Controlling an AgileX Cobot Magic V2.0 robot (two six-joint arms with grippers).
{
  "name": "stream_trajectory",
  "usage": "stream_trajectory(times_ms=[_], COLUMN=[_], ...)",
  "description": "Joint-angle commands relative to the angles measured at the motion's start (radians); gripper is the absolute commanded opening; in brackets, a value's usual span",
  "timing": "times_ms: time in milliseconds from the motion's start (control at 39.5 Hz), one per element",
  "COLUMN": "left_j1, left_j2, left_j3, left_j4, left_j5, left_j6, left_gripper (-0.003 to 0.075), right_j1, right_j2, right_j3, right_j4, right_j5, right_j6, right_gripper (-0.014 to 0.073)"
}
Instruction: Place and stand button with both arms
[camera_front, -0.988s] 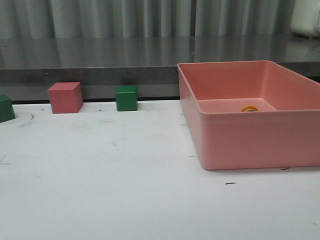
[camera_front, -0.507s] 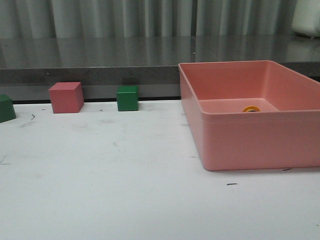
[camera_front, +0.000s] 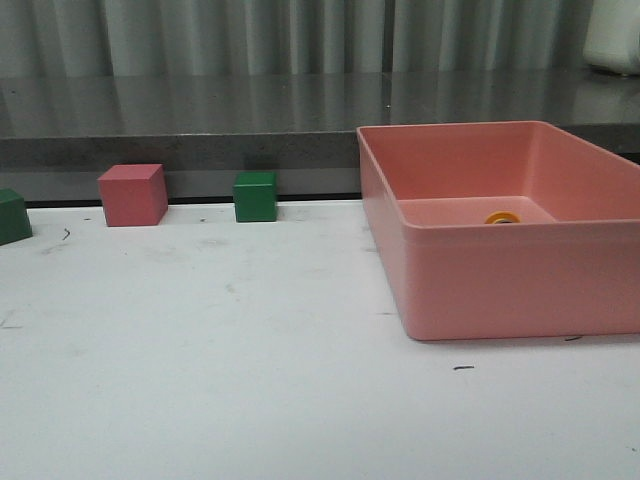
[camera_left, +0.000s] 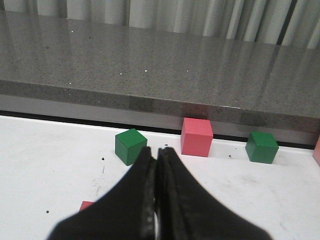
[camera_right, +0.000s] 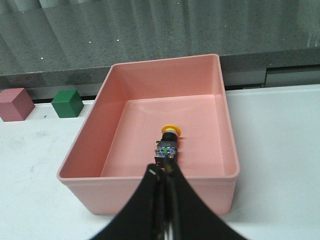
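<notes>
Button lying on side inside pink bin; left fingers together, right fingers together

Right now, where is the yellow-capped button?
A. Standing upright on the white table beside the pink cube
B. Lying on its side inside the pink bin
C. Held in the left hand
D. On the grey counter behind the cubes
B. The right wrist view shows the button lying on its side on the floor of the pink bin; the front view shows only its yellow cap above the rim.
</notes>
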Motion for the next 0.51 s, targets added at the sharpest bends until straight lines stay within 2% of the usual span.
stream_trajectory(times_ms=[0, 101, 177, 253, 304, 380, 481], left_j1=[0.001, 0.001, 0.001, 0.001, 0.001, 0.001, 0.001], left_j2=[0.013, 0.013, 0.013, 0.013, 0.013, 0.013, 0.013], left_j3=[-0.037, -0.037, -0.037, -0.037, -0.037, -0.037, -0.037], left_j4=[-0.001, -0.001, -0.001, 0.007, 0.007, 0.007, 0.007], left_j5=[-0.066, -0.066, -0.068, -0.068, -0.068, -0.068, -0.068], left_j6=[-0.002, -0.002, -0.002, -0.002, -0.002, -0.002, -0.002], left_gripper=[0.008, 0.0322, 0.0532, 0.0654, 0.069, 0.0692, 0.0692], right_j1=[-0.001, -0.001, -0.001, -0.001, -0.001, -0.001, -0.001], right_j2=[0.013, 0.013, 0.013, 0.013, 0.013, 0.013, 0.013], right_j3=[-0.036, -0.036, -0.036, -0.036, -0.036, -0.036, -0.036], right_j4=[-0.002, -0.057, -0.133, -0.188, -0.202, -0.206, -0.206], right_j5=[-0.087, -0.088, -0.088, -0.088, -0.089, -0.089, -0.091], right_j6=[-0.009, -0.009, -0.009, -0.009, -0.009, -0.009, -0.009], right_gripper=[-0.0044, 0.0092, 0.0266, 0.0436, 0.0529, 0.0648, 0.0647])
